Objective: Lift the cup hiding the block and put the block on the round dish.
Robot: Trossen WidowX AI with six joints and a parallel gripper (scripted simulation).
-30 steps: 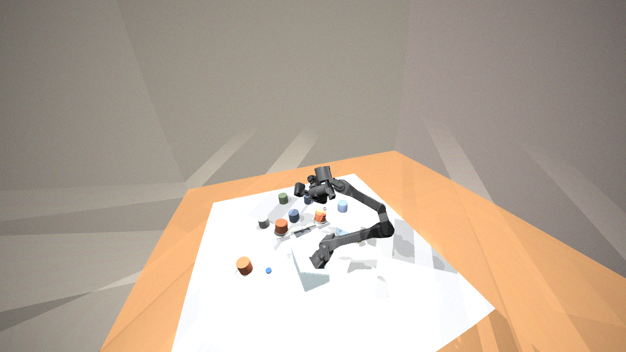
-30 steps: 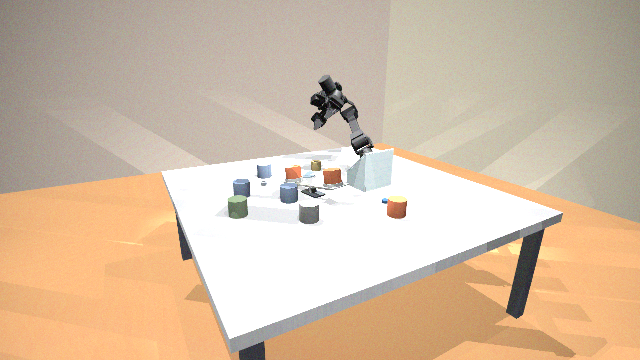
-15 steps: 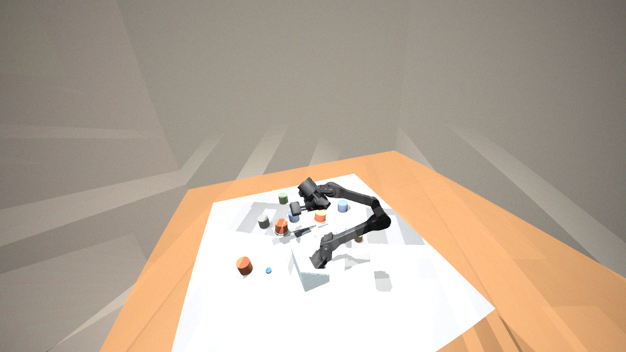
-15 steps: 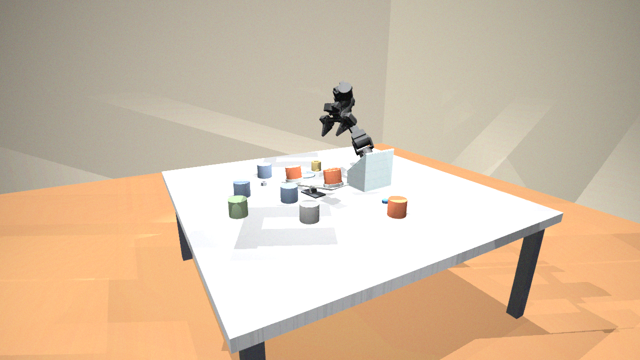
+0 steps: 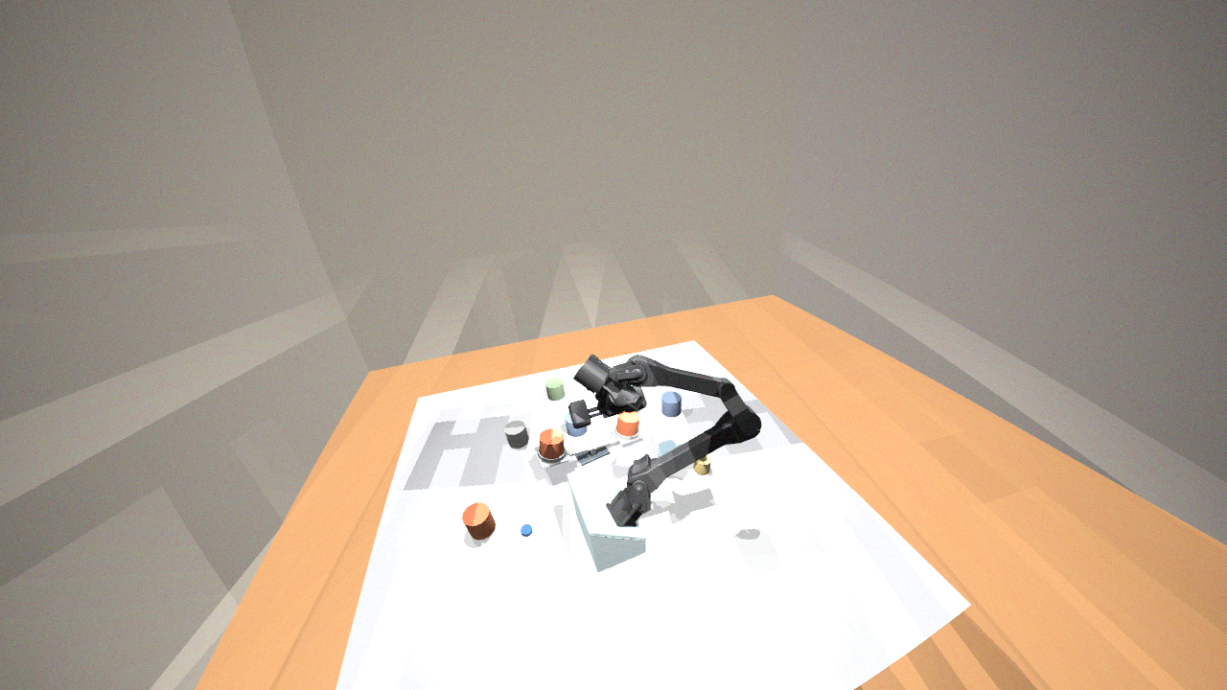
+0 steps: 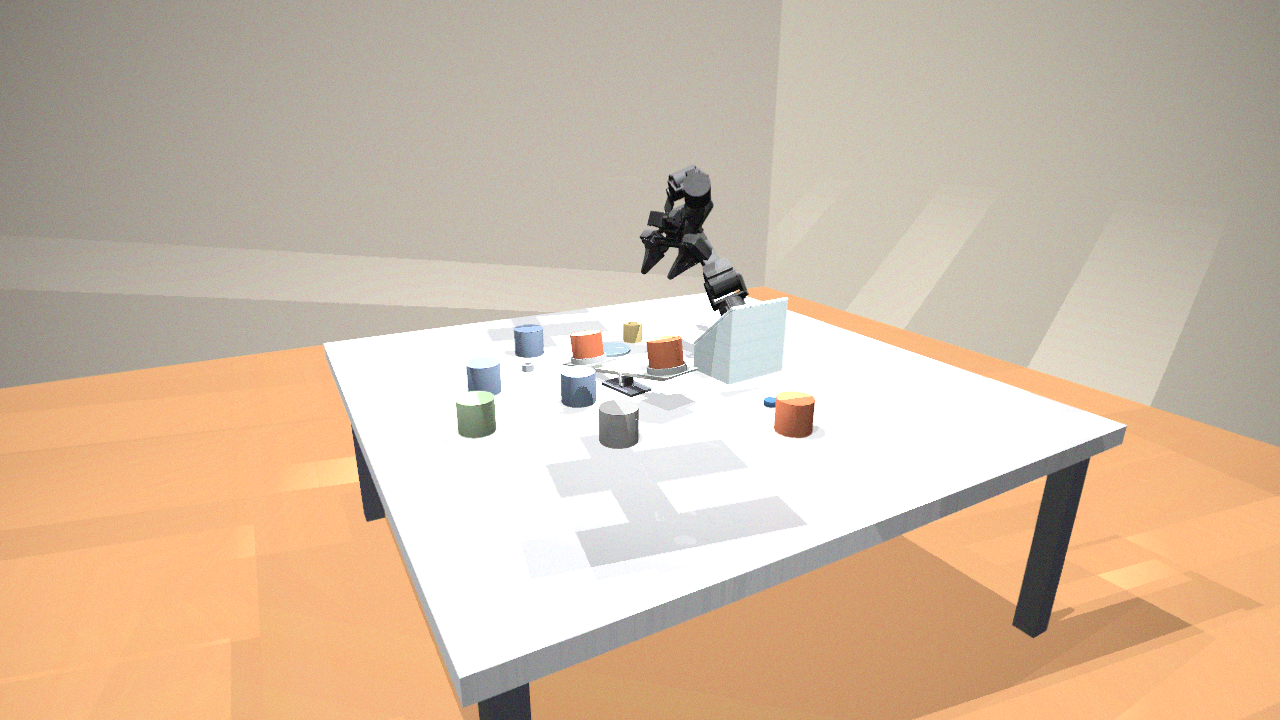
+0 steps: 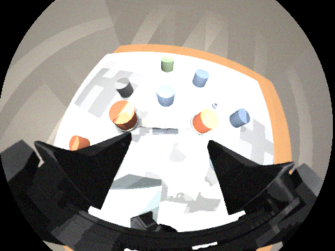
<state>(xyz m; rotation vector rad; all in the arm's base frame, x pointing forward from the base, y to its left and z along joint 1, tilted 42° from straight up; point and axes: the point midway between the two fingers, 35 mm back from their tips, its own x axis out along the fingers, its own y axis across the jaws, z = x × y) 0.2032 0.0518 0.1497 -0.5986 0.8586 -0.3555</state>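
Observation:
Two orange cups stand upright on the ends of the balance (image 5: 591,448) (image 6: 620,383) (image 7: 165,131). One cup (image 5: 551,444) (image 6: 665,354) (image 7: 123,116) is at the end nearer the grey cup, the other cup (image 5: 628,425) (image 6: 587,346) (image 7: 205,121) at the far end. I cannot tell which end is lower. No block shows. The pale blue round dish (image 6: 615,349) lies behind the balance in the exterior view, and is mostly hidden by a finger in the wrist view. My gripper (image 6: 656,274) (image 7: 170,139) is open and empty, high above the balance area.
A loose orange cup (image 5: 478,521) (image 6: 793,415) stands near a blue disc (image 5: 525,530) (image 6: 770,402). A pale blue sloped box (image 6: 756,344) is beside the arm's base. A grey cup (image 6: 618,425), a green cup (image 6: 476,415), several blue cups and a small yellow cup (image 6: 631,332) stand around the balance.

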